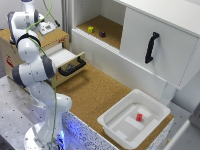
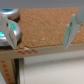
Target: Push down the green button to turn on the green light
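The gripper point(image 2: 40, 43) stood with its fingers point(image 2: 73, 29) spread wide and nothing between them, hanging over the edge of the cork counter point(image 1: 95, 95), near the pulled-out drawer point(image 1: 70, 61). The green button could not be picked out for certain in either view. It may have been the blurred rounded teal shape at one finger, or it may have been hidden. That was the main risk: with spread fingers, a descent could straddle the button or land on cork. Pressing off-centre might also fail to light it.

White rounded arm segments point(image 1: 37, 70), grey joints, green cable point(image 1: 52, 107), blue base light point(image 1: 73, 124)
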